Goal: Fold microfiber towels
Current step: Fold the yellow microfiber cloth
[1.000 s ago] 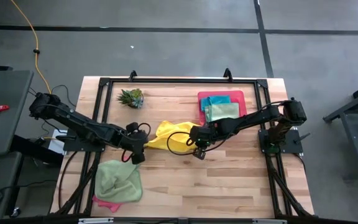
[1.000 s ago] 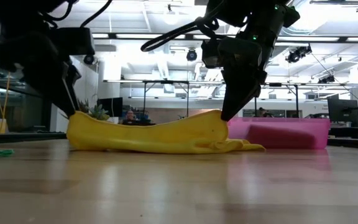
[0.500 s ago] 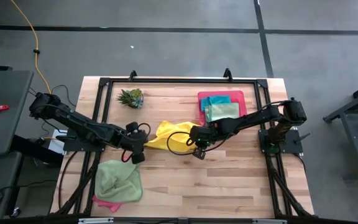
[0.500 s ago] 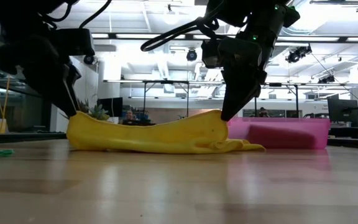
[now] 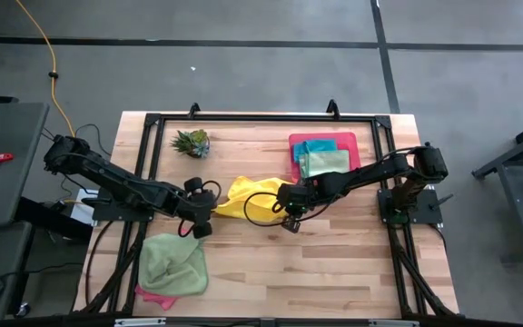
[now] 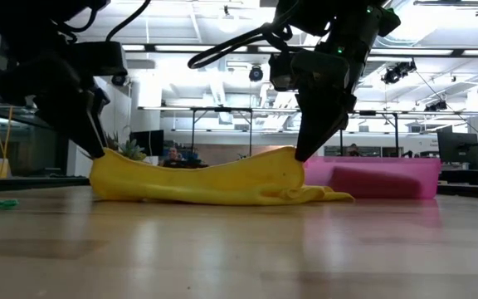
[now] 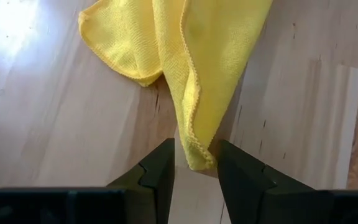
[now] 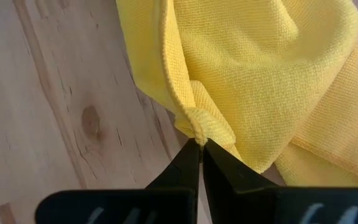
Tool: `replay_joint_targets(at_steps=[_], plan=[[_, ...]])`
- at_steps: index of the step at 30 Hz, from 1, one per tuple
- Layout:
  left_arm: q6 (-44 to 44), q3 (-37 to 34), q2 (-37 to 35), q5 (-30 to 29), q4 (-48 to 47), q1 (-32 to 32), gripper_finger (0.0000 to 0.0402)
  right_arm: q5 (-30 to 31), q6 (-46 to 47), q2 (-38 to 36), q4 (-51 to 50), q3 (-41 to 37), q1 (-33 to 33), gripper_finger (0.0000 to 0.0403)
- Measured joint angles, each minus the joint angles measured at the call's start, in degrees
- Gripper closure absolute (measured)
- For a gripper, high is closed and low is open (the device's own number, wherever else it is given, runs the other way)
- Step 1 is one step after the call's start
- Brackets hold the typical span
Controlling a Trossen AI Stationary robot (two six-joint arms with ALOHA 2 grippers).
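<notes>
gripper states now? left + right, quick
Left claw: open, fingers either side of a corner of the yellow towel, not clamped.
Right claw: shut on the yellow towel's edge.

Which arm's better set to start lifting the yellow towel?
Right. The right gripper is already pinched shut on the yellow towel edge; the left gripper is open, only straddling a corner.
</notes>
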Motion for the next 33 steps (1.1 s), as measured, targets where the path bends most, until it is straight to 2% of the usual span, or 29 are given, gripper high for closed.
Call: replay_joint_targets(at_steps=[9,20,25,28,33], plan=[[1.2,0.0,0.3,1.6,-0.3,0.0,0.0297,0.0,0.0,0.0,0.0,0.0,-0.4,0.0403],[0.2,0.1,1.2,-2.8,-0.4,0.2,0.0297,-0.3,0.0,0.0,-0.2,0.0,-2.3,0.0403],[0.1,0.1,2.5,-2.2,-0.3,1.1,0.0301,-0.3,0.0,0.0,-0.2,0.0,-2.3,0.0403],[0.2,0.1,2.5,-2.4,0.2,1.3,0.0321,-0.3,0.0,0.0,-0.2,0.0,-2.3,0.0403],[1.4,0.2,0.8,-1.8,-0.6,1.3,0.0391,-0.4,-0.1,0.0,-0.2,0.0,-2.3,0.0403]])
